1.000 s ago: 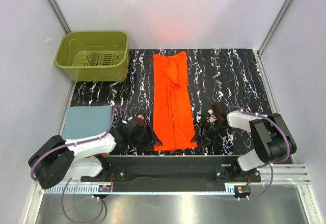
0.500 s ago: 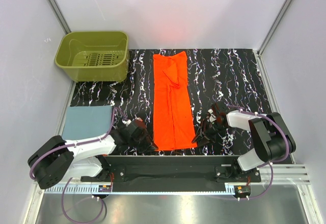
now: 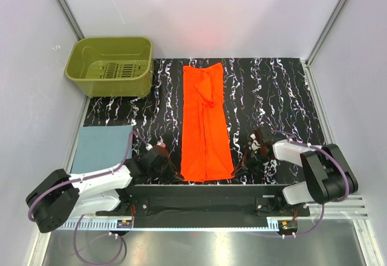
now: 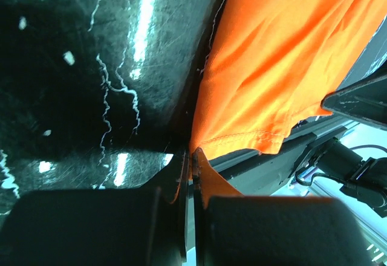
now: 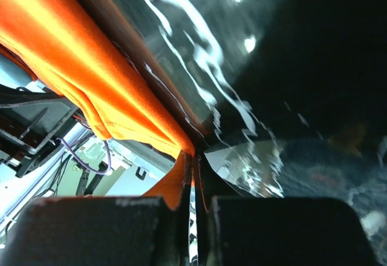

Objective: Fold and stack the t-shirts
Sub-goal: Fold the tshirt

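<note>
Orange t-shirt: I see the orange t-shirt (image 3: 205, 127) lying as a long narrow strip down the middle of the black marbled mat (image 3: 272, 90). It runs from the far edge to the near edge, and a small fold of cloth is bunched near its far end.

Near hem: both near corners are pinched up, one by each arm. From above, the hem sits close to the mat's near edge.

Left gripper: on my left wrist view, the left gripper (image 4: 189, 160) has its fingers pressed together on the corner of the orange t-shirt (image 4: 272, 66), with a tab of orange cloth showing between them. From above, the left gripper (image 3: 172, 170) sits low at the shirt's near-left corner.

Right gripper: on my right wrist view, the right gripper (image 5: 192, 163) is likewise clamped on the hem of the orange t-shirt (image 5: 78, 54), with orange cloth caught in the narrow slit between the fingers. From above, the right gripper (image 3: 242, 163) is at the near-right corner.

Blue-grey t-shirt: I see the blue-grey t-shirt (image 3: 103, 145) lying as a flat folded rectangle at the near-left of the mat. It is just beyond the left arm and apart from the orange one.

Basket: the olive-green basket (image 3: 109, 84) stands at the far-left corner, well away from both shirts.
</note>
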Robot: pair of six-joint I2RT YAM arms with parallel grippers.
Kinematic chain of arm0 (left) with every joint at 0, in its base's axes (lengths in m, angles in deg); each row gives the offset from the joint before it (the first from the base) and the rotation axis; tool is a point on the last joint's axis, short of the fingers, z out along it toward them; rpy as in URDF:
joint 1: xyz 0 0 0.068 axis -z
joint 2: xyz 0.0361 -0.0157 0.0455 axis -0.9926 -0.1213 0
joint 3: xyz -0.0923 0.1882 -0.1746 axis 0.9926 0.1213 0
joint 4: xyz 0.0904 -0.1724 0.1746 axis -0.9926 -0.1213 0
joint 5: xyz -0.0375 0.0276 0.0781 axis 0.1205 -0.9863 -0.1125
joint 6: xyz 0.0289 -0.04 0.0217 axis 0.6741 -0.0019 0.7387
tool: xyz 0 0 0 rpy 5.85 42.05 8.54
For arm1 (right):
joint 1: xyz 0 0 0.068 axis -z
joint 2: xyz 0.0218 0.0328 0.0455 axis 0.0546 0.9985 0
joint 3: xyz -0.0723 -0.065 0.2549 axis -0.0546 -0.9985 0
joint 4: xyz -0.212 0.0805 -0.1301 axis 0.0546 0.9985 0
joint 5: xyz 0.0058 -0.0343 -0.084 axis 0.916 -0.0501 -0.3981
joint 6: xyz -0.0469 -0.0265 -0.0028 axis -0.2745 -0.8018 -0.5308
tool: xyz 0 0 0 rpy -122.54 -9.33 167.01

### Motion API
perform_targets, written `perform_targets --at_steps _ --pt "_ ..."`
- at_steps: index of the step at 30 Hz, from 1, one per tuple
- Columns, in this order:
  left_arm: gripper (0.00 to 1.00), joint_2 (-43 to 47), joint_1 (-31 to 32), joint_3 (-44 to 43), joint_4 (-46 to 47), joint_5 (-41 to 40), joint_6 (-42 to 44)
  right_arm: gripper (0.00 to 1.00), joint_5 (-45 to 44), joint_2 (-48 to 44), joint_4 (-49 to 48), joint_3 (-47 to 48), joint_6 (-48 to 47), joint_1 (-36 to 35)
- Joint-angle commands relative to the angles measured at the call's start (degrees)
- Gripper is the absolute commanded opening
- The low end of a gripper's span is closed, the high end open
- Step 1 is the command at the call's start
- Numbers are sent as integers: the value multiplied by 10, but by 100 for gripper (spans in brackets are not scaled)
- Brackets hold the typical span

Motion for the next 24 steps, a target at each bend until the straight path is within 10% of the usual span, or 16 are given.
perform_targets --at_steps 1,15,24 --pt "0 14 2 18 -34 -22 7 0 -15 -41 -3 -30 21 0" --pt "0 41 -1 -81 -61 -17 73 0 11 -109 23 30 26 -2" --pt "0 -201 -247 -357 -50 105 243 0 5 136 58 319 -6 38"
